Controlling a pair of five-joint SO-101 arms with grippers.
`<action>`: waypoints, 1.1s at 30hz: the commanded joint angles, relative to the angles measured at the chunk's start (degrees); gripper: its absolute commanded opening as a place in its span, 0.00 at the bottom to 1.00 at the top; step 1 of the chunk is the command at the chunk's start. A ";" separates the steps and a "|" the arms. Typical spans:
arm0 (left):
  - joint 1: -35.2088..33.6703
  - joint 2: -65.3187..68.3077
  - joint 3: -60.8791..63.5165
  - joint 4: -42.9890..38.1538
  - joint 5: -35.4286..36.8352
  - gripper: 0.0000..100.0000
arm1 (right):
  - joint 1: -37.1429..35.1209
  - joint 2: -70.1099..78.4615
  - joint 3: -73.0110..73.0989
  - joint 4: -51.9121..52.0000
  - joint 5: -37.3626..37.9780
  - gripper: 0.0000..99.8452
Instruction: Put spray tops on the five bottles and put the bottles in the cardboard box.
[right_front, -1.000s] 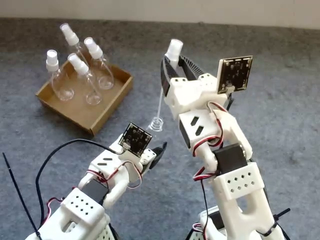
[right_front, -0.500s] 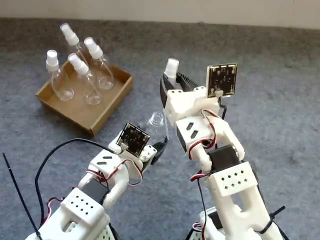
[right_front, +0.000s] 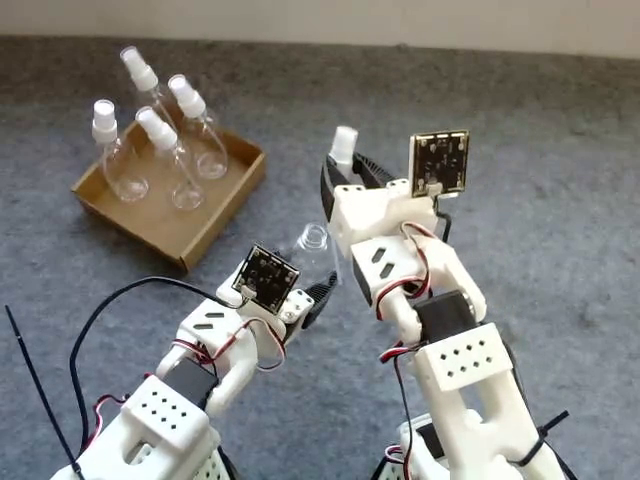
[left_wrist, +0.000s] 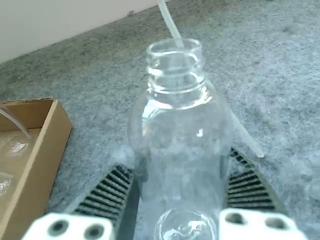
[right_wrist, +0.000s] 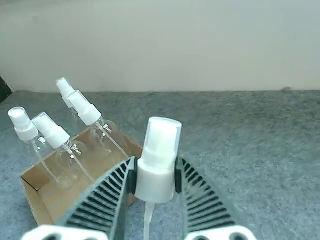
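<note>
My left hand (left_wrist: 180, 186) is clenched on the clear, round-shouldered plastic bottle (right_front: 312, 245), which is upright with its threaded neck open. Just above it, my right hand (right_wrist: 155, 167) grips the white spray top (right_wrist: 159, 145) between ribbed black fingers, and its thin tube passes behind the neck. The top has dropped closer since 1 second ago. 4 capped bottles (right_front: 185, 180) sit in the brown cardboard box (right_front: 215, 215), far left on the grey carpeted tabletop (right_front: 560, 250).

I see the table (right_front: 560, 200). Its top is gray and fuzzy like a carpet, with tiny light and dark specks. At the far edge I see a plain pale wall (right_wrist: 200, 45). A small dark thing (right_wrist: 3, 89) sits where they meet; I cannot tell what it is.
</note>
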 joint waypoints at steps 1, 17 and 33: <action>-0.13 -1.36 -1.80 -1.49 0.79 0.07 | 2.42 -1.01 -1.10 0.04 0.62 0.01; 0.22 -1.36 1.71 -1.49 0.79 0.07 | 2.42 -0.92 -14.55 -0.04 0.18 0.01; 2.86 -1.45 1.27 -1.58 0.70 0.07 | 0.84 -0.48 -14.81 -6.73 0.18 0.01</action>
